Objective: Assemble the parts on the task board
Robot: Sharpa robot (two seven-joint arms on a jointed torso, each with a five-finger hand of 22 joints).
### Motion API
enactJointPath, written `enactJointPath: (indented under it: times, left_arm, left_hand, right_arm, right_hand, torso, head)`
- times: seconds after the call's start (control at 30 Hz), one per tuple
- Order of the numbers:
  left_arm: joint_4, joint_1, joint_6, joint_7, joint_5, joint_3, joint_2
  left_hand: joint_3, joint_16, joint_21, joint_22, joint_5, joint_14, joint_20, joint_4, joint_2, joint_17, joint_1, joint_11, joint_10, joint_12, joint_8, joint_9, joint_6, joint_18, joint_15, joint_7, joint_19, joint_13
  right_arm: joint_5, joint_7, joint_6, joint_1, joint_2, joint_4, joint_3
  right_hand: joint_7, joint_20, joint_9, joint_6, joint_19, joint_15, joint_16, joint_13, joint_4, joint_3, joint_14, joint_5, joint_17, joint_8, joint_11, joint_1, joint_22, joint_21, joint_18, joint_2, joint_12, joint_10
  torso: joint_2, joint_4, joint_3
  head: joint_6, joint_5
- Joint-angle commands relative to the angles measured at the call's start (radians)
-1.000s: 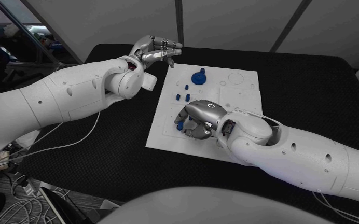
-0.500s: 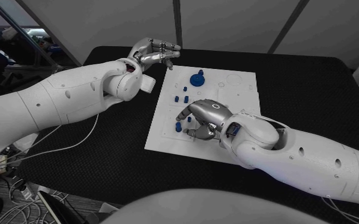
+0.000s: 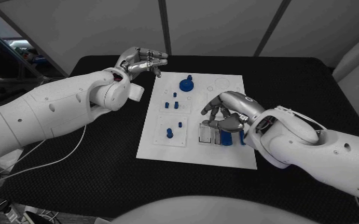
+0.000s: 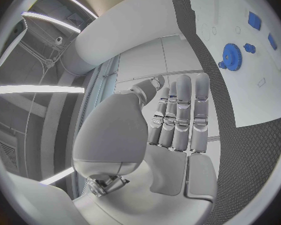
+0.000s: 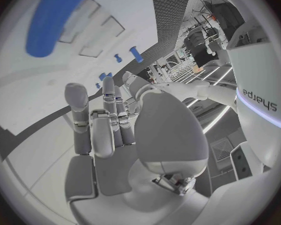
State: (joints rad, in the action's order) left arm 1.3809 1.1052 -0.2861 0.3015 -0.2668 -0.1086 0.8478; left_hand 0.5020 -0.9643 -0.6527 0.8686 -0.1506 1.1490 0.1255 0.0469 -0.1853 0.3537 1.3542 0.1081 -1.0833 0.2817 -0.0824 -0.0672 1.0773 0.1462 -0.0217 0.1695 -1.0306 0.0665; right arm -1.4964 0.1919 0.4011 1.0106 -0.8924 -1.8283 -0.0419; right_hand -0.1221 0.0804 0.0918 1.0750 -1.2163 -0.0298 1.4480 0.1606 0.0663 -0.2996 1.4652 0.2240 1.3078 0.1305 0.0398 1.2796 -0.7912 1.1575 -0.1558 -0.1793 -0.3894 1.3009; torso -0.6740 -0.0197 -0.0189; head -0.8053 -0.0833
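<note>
You see the white rectangular task board (image 3: 161, 149) lying flat in the middle of the black bench (image 3: 299, 79). Your left hand (image 3: 140, 59) hangs above the bench just off the board's far left corner, well apart from every part; its fingers (image 4: 181, 112) lie side by side and partly curled, and it holds nothing. Your right hand (image 3: 228, 111) hovers over the near right portion of the board, fingers (image 5: 90, 125) bent downward above a row of upright slots; nothing blue sits between them, but you cannot tell from these views whether the fingertips touch the board.

Just under that hand, 2 blue block-shaped parts (image 3: 226, 138) stand in the slots at the board's near right side, with pale open slots (image 3: 206, 135) beside them on the left. The round blue gear part (image 3: 186, 84) with a small knob on top sits near the board's far edge, toward the middle. A cluster of small blue pegs (image 3: 171, 102) stands on the left half of the board between the gear and the near side, and 2 more small blue pieces (image 3: 174, 130) stand closer to you on that same half. Faint circular outlines (image 3: 218, 84) mark the board's far right corner.
</note>
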Motion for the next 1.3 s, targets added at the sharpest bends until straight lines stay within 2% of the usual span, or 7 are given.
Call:
enactJointPath:
  times: [0.03, 0.13, 0.17, 0.37, 0.73, 1.07, 1.3]
  left_arm:
    - [0.009, 0.002, 0.011, 0.001, 0.002, 0.001, 0.003]
    - [0.019, 0.002, 0.010, 0.001, 0.002, 0.002, 0.007]
    - [0.021, 0.002, 0.010, 0.001, 0.002, 0.002, 0.008]
    - [0.032, 0.002, 0.010, 0.001, 0.002, 0.004, 0.012]
    - [0.037, 0.001, 0.011, 0.001, 0.002, 0.007, 0.016]
    - [0.036, 0.001, 0.011, 0.001, 0.002, 0.008, 0.018]
    - [0.035, 0.001, 0.013, 0.001, 0.002, 0.008, 0.016]
  left_hand:
    - [0.000, 0.006, 0.006, -0.001, -0.001, -0.005, -0.001, 0.004, 0.009, -0.002, -0.001, 0.000, 0.005, -0.002, 0.005, 0.001, -0.003, 0.036, -0.004, 0.006, 0.006, -0.001]
    - [0.000, 0.006, 0.006, -0.001, -0.001, -0.005, -0.001, 0.004, 0.009, -0.002, -0.001, 0.000, 0.005, -0.002, 0.005, 0.001, -0.003, 0.036, -0.004, 0.006, 0.006, -0.001]
    - [0.000, 0.006, 0.006, -0.001, -0.001, -0.005, -0.001, 0.004, 0.009, -0.002, -0.001, 0.000, 0.005, -0.002, 0.005, 0.001, -0.003, 0.036, -0.004, 0.006, 0.006, -0.001]
    - [-0.001, 0.006, 0.006, -0.002, -0.001, -0.005, -0.001, 0.004, 0.009, -0.002, -0.002, -0.001, 0.004, -0.001, 0.005, 0.001, -0.002, 0.036, -0.004, 0.006, 0.006, 0.000]
    - [-0.001, 0.006, 0.006, -0.002, -0.001, -0.005, -0.001, 0.004, 0.009, -0.002, -0.002, -0.001, 0.004, -0.001, 0.005, 0.001, -0.002, 0.036, -0.004, 0.006, 0.006, 0.000]
    - [-0.002, 0.007, 0.007, -0.002, -0.001, -0.005, 0.000, 0.003, 0.010, -0.003, -0.003, -0.001, 0.004, 0.000, 0.004, 0.001, -0.001, 0.036, -0.004, 0.005, 0.007, 0.000]
    - [-0.002, 0.007, 0.007, -0.002, -0.001, -0.005, 0.000, 0.003, 0.010, -0.003, -0.003, -0.001, 0.004, 0.000, 0.004, 0.001, -0.001, 0.036, -0.004, 0.005, 0.007, 0.000]
  right_arm:
    - [0.163, 0.078, -0.030, 0.002, -0.052, -0.023, -0.003]
    - [0.189, 0.134, -0.042, 0.002, -0.115, -0.049, -0.005]
    - [0.192, 0.147, -0.043, 0.002, -0.128, -0.055, -0.005]
    - [0.166, 0.228, -0.024, -0.003, -0.185, -0.084, -0.005]
    - [0.111, 0.311, -0.027, -0.026, -0.179, -0.086, -0.002]
    - [0.092, 0.350, -0.046, -0.072, -0.134, -0.070, -0.001]
    - [0.086, 0.355, -0.045, -0.081, -0.102, -0.058, -0.001]
  right_hand:
    - [0.017, -0.013, 0.007, 0.022, -0.034, -0.017, 0.023, 0.057, 0.026, 0.049, 0.070, 0.022, 0.067, 0.018, -0.017, -0.035, -0.049, 0.029, 0.022, -0.018, -0.071, 0.047]
    - [0.030, -0.028, 0.021, 0.030, -0.075, -0.027, 0.064, 0.330, 0.071, 0.129, 0.084, 0.093, 0.140, 0.047, -0.030, -0.075, -0.125, 0.074, 0.037, -0.023, -0.326, 0.080]
    - [0.038, -0.042, 0.037, 0.000, -0.083, -0.026, 0.074, 0.513, 0.084, 0.199, 0.085, 0.110, 0.157, 0.074, -0.034, -0.030, -0.140, 0.084, 0.038, -0.013, -0.484, 0.006]
    - [0.034, -0.030, 0.081, -0.028, -0.105, -0.027, 0.105, 0.912, 0.176, 0.337, 0.097, 0.126, 0.221, 0.156, -0.030, -0.019, -0.198, 0.117, 0.048, 0.026, -0.808, 0.061]
    - [0.038, -0.030, 0.117, -0.052, -0.111, -0.029, 0.113, 1.033, 0.225, 0.424, 0.100, 0.156, 0.238, 0.217, -0.033, -0.018, -0.219, 0.130, 0.051, 0.042, -0.891, 0.092]
    - [0.038, -0.030, 0.125, -0.064, -0.111, -0.028, 0.115, 1.063, 0.227, 0.452, 0.101, 0.160, 0.243, 0.232, -0.032, -0.042, -0.224, 0.132, 0.052, 0.046, -0.910, 0.100]
    - [0.038, -0.030, 0.127, -0.066, -0.111, -0.028, 0.115, 1.075, 0.227, 0.458, 0.102, 0.161, 0.244, 0.236, -0.032, -0.049, -0.226, 0.133, 0.052, 0.047, -0.918, 0.104]
  torso:
    - [0.001, -0.0085, 0.0025]
    - [0.001, -0.0120, 0.0044]
    - [0.001, -0.0116, 0.0036]
    - [-0.001, -0.0223, 0.0013]
    - [0.000, -0.0182, 0.0042]
    - [-0.001, -0.0208, 0.0041]
    - [0.000, -0.0178, 0.0050]
  head:
    - [0.008, 0.028]
    - [0.013, 0.051]
    - [0.013, 0.056]
    - [0.013, 0.073]
    - [0.003, 0.083]
    - [-0.004, 0.078]
    - [-0.010, 0.077]
